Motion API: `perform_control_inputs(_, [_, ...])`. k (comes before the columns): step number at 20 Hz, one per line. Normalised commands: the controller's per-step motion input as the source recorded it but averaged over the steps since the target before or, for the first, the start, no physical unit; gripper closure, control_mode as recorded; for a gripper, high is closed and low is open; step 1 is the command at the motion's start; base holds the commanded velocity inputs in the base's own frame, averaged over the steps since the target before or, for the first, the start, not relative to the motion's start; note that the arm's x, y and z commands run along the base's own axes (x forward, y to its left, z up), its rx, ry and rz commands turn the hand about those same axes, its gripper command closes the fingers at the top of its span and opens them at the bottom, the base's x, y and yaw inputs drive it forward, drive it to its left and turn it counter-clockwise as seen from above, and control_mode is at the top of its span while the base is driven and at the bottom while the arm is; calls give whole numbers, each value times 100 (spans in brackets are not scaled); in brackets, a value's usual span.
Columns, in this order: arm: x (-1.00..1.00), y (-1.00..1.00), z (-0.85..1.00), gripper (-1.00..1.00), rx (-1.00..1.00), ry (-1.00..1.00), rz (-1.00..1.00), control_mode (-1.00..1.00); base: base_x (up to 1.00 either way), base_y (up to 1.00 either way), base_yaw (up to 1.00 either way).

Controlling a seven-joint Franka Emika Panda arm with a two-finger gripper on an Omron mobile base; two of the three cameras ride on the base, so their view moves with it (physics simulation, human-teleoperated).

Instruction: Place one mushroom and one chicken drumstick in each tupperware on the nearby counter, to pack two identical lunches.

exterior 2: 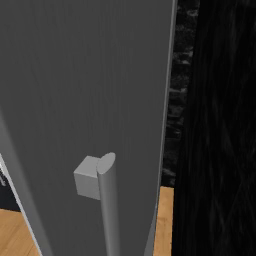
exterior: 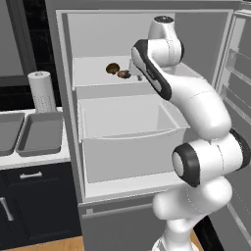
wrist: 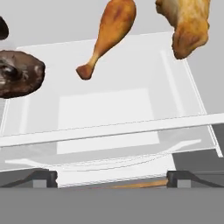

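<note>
In the hand view, read from left to right, a dark brown wrinkled mushroom (wrist: 19,73) lies at about ten o'clock on the clear glass fridge shelf (wrist: 109,131). A golden-brown chicken drumstick (wrist: 108,36) lies at about twelve o'clock, and a second, plumper golden drumstick (wrist: 188,26) lies at about one o'clock, cut by the top edge. The gripper (wrist: 112,178) shows its two dark tips low in the view, spread wide apart with nothing between them, so the jaws are released and empty. The nearest drumstick's long axis runs from its knobby bone end at about eleven o'clock up to its meaty end at about one o'clock, slanting across the line between the jaws. It lies well ahead of the tips, not yet between them. My reading is that the coming move depends on that: reach forward toward twelve o'clock and turn the wrist so the jaws close across the narrow shank rather than along it. In the left base view the white arm reaches into the open grey fridge, where small dark food lumps (exterior: 117,71) sit on the upper shelf. The white marble-look bench (exterior: 34,159) with its grey trays lies off toward nine o'clock, well apart from the hand.
</note>
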Motion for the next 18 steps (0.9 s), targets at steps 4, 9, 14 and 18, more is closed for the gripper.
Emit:
perform_control_inputs(4, [59, -8, 27, -100, 4, 0, 0, -100, 0, 0, 0])
perform_control_inputs(9, [70, 0, 0, -100, 2, 0, 0, -100, 0, 0, 0])
perform_control_inputs(14, [71, 0, -19, -100, 1, 0, 0, -100, 0, 0, 0])
perform_control_inputs(18, [65, 0, -27, -100, 0, 1, -2, -100, 0, 0, 0])
